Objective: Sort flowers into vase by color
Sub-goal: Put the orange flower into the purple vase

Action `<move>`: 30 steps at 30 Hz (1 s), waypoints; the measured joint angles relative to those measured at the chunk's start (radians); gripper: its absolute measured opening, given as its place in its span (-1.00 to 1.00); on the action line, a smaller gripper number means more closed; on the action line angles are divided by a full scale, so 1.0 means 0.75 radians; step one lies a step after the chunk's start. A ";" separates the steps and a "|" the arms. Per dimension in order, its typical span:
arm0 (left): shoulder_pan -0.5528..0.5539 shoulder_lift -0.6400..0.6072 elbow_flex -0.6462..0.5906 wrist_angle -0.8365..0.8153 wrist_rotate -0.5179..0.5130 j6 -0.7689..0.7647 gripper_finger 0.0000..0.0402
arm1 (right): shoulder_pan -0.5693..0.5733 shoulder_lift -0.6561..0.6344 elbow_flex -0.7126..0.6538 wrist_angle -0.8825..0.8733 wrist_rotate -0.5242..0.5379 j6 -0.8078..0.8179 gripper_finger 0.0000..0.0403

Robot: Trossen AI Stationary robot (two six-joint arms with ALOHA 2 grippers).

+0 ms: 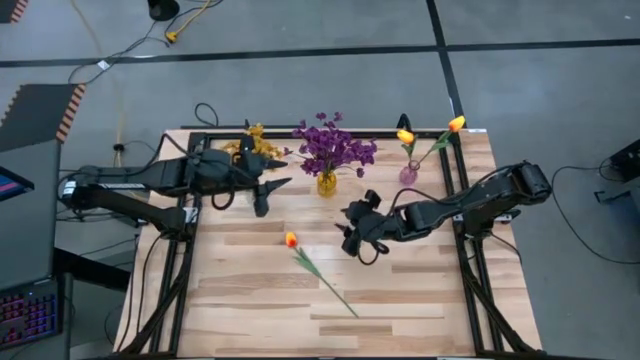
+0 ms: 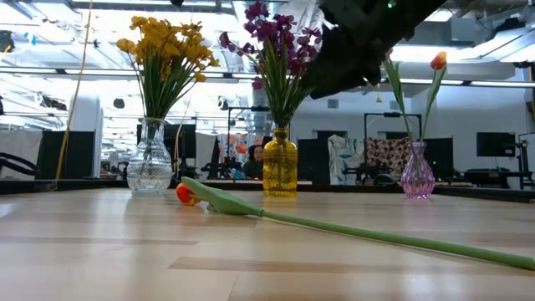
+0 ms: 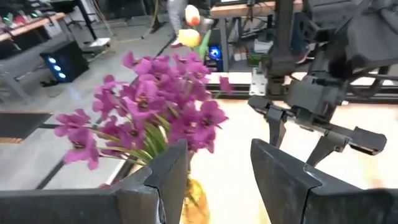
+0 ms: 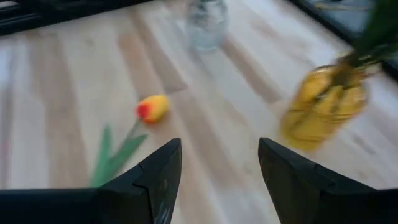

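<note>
Tulip (image 1: 291,240) on table, right gripper (image 1: 350,232) (open) beside

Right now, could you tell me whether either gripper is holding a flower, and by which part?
Nothing is held. Both the left gripper and the right gripper are open and empty; the last tulip lies loose on the table.

Pale, smooth wooden table (image 1: 400,300); glossy yellow glass vase (image 2: 279,167); matt dark fingers (image 4: 155,174)

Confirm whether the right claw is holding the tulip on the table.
No: the tulip lies alone on the table, and the right claw is open beside it.
</note>
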 joint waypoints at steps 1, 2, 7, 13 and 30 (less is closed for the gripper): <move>-0.010 -0.004 0.000 -0.010 0.000 -0.011 -0.18 | 0.010 0.008 0.000 0.016 -0.018 0.003 0.19; -0.020 -0.007 0.000 -0.019 0.000 -0.019 -0.18 | 0.020 0.027 0.000 0.044 -0.027 0.003 0.19; -0.069 -0.006 0.000 -0.027 0.001 -0.016 -0.18 | 0.055 0.147 0.000 0.255 -0.062 -0.039 0.19; -0.103 -0.005 0.000 -0.029 0.001 -0.024 -0.18 | 0.070 0.308 0.000 0.483 -0.098 -0.042 0.19; -0.110 -0.004 0.000 -0.057 0.001 -0.089 -0.18 | 0.066 0.705 0.203 0.745 -0.270 -0.049 0.19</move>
